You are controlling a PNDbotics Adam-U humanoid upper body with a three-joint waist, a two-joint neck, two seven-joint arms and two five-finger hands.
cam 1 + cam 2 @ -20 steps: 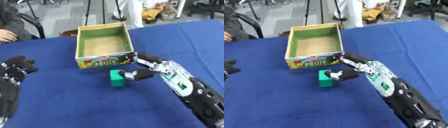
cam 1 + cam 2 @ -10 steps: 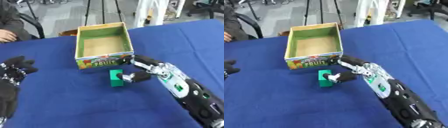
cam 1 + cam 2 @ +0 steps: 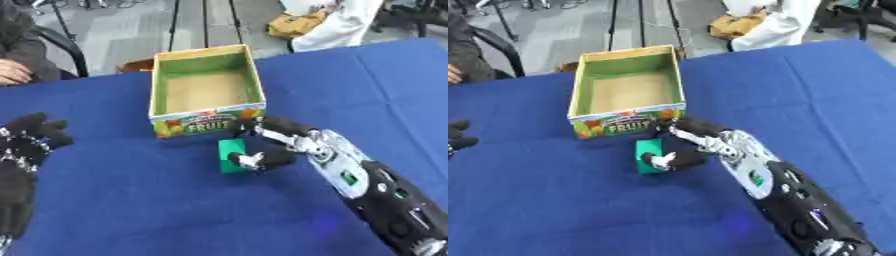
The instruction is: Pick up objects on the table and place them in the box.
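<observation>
A green block [image 3: 231, 154] stands on the blue table just in front of an open cardboard box [image 3: 206, 89] with a "FRUIT" label. My right hand [image 3: 278, 144] comes in from the lower right and is held open about the block: thumb on its near side, fingers over its top and far side next to the box's front wall. The block still rests on the cloth. My left hand [image 3: 28, 141] lies at the left edge, fingers relaxed and holding nothing. The box shows a bare brown floor.
The blue cloth [image 3: 131, 200] covers the whole table. A person's hand [image 3: 16, 73] and a chair [image 3: 61, 45] are at the far left edge. Beyond the table is grey floor, with a white-clad person [image 3: 337, 22] at the far right.
My right hand has moved left and lowered its open thumb and fingers about the green block. The camera has shifted slightly. The left hand has stayed put.
</observation>
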